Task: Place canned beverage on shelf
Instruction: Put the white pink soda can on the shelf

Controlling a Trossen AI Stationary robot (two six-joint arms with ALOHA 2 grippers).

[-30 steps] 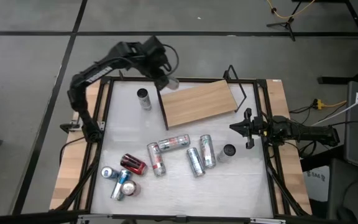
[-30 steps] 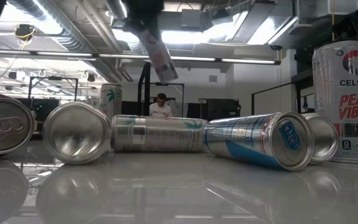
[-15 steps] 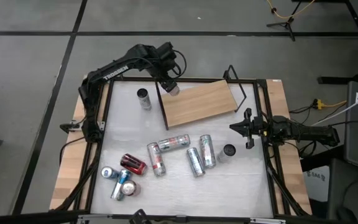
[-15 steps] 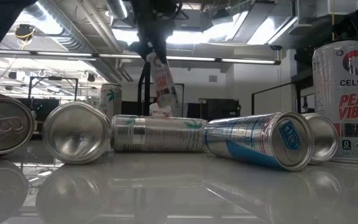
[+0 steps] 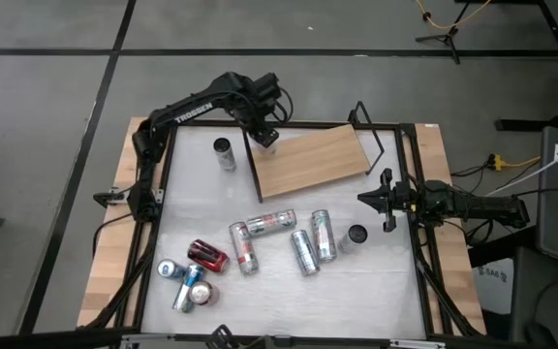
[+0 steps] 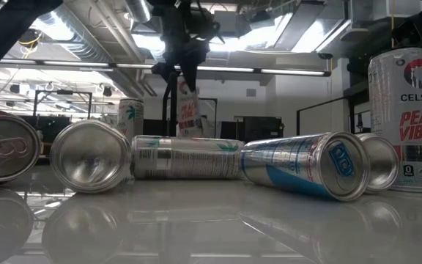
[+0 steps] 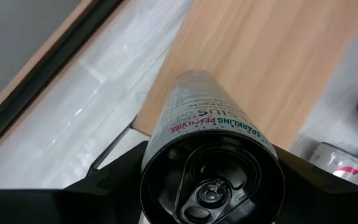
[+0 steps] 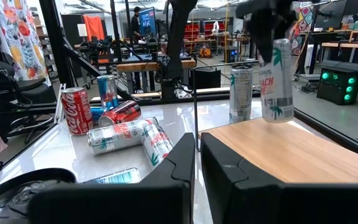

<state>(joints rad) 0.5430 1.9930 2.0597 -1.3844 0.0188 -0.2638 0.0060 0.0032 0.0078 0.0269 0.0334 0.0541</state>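
Since a second ago: left gripper (image 5: 265, 131) lowered from above the table's far edge to the shelf (image 5: 318, 160), its can (image 8: 276, 79) turned from tilted to upright. Now at the shelf's far left corner, fingers (image 7: 319, 180) clamped on the can's sides near the top, base at or just above the board, contact not clear.

Nearest the low camera: a row of lying cans, a silver one (image 6: 90, 156) end-on, a white and green one (image 6: 185, 157) sideways, a blue one (image 6: 306, 164) angled. At far right, an upright peach can (image 6: 406, 117).

In the high view, a loose cluster of lying cans mid-table, a red can (image 5: 207, 256) among them. Farther back, one upright can (image 5: 224, 153) on the white table (image 5: 356, 291), left of the shelf.

Right gripper (image 5: 368, 199) parked at the table's right edge, fingers shut, empty.
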